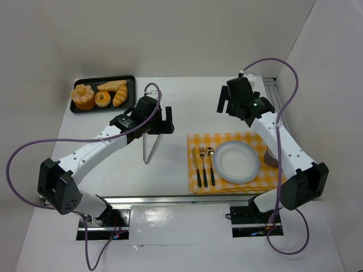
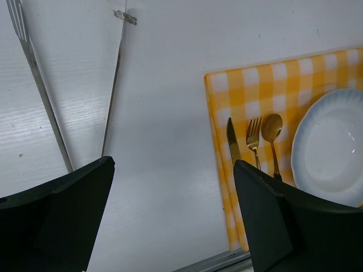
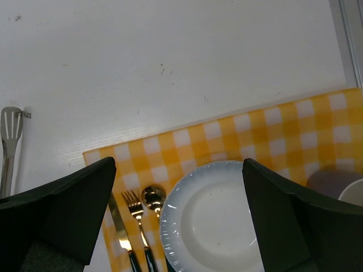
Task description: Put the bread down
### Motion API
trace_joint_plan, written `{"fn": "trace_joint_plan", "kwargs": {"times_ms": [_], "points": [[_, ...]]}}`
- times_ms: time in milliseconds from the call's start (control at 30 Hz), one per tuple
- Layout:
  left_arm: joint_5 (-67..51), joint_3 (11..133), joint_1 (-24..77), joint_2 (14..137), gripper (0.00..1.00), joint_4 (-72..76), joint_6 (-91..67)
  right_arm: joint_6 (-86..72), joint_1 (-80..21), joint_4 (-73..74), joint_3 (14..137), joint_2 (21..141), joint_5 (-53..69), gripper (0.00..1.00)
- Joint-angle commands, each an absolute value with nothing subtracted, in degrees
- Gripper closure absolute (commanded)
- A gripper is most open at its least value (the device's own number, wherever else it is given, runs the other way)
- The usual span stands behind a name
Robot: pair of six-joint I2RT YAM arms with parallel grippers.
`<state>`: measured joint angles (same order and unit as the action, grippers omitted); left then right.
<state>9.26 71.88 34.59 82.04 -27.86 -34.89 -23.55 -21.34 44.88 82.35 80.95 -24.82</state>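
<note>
Several breads (image 1: 102, 94) lie on a black tray (image 1: 131, 80) at the back left. An empty white plate (image 1: 236, 161) sits on a yellow checked mat (image 1: 249, 137); it also shows in the left wrist view (image 2: 334, 150) and the right wrist view (image 3: 218, 224). Metal tongs (image 1: 150, 143) lie on the table between tray and mat, also in the left wrist view (image 2: 39, 85). My left gripper (image 1: 163, 123) is open and empty above the tongs. My right gripper (image 1: 237, 103) is open and empty above the mat's far edge.
A knife (image 1: 196, 166), fork (image 1: 203, 164) and spoon (image 1: 210, 164) lie on the mat left of the plate. A grey cup (image 1: 271, 156) stands at the mat's right edge. White walls close in the table; a metal rail (image 1: 170, 199) runs along the near edge.
</note>
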Motion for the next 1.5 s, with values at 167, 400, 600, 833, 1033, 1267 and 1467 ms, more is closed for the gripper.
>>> {"fn": "trace_joint_plan", "kwargs": {"times_ms": [167, 400, 600, 833, 1033, 1267, 1467], "points": [[13.9, 74.7, 34.5, 81.0, 0.00, -28.5, -33.0, -24.2, -21.1, 46.0, 82.3, 79.5, -26.0, 0.00], [15.1, 74.7, 34.5, 81.6, 0.00, -30.3, -30.2, -24.2, -21.1, 45.4, 81.2, 78.9, -26.0, 0.00], [20.6, 70.7, 34.5, 86.0, 0.00, -36.7, -33.3, -24.2, -21.1, 44.8, 79.6, 76.6, -25.4, 0.00], [17.0, 64.2, 31.6, 89.4, 0.00, -35.2, -35.9, -24.2, -21.1, 43.6, 79.4, 75.9, -24.7, 0.00], [15.6, 64.7, 30.2, 96.4, 0.00, -33.0, -36.5, -24.2, -21.1, 43.6, 79.4, 75.4, -24.0, 0.00], [12.7, 68.3, 26.9, 104.1, 0.00, -28.7, -35.3, -23.6, -21.1, 44.7, 79.9, 74.3, -24.5, 0.00], [12.7, 72.7, 25.7, 109.4, 0.11, -27.7, -33.7, -23.6, -21.1, 44.7, 79.9, 73.7, -25.0, 0.00]]}}
